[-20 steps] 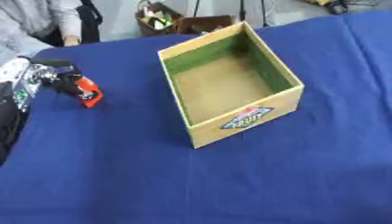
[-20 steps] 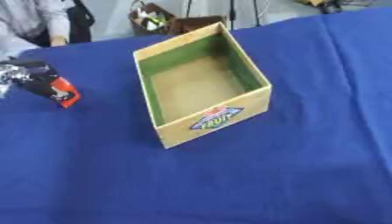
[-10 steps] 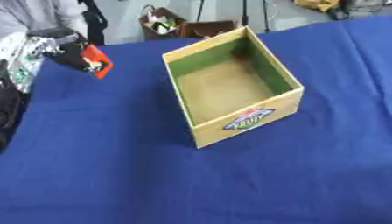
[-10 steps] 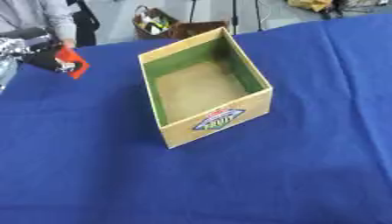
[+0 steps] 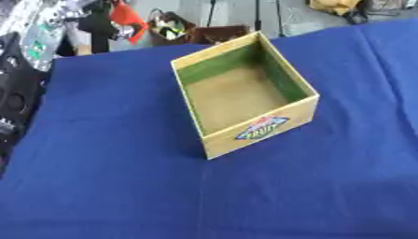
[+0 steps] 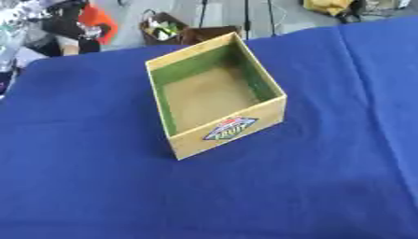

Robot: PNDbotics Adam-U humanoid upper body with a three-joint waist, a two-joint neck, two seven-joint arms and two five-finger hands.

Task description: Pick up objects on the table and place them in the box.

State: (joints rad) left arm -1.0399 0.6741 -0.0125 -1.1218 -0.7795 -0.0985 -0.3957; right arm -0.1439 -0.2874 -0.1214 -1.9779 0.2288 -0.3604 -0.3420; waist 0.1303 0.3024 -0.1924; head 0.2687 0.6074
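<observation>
The left hand (image 5: 96, 22) was up high at the top left corner, off past the far edge of the table (image 5: 106, 186). It held a small orange thing (image 5: 127, 15), with its fingers curled round it, though the hand looked blurry. The orange thing was in the air, well apart from the box (image 5: 245, 95). The box sat open in the middle of the blue table, and I could see nothing inside it. So the picking up looked done, but the thing was not yet in the box. The right hand was not in view.
</observation>
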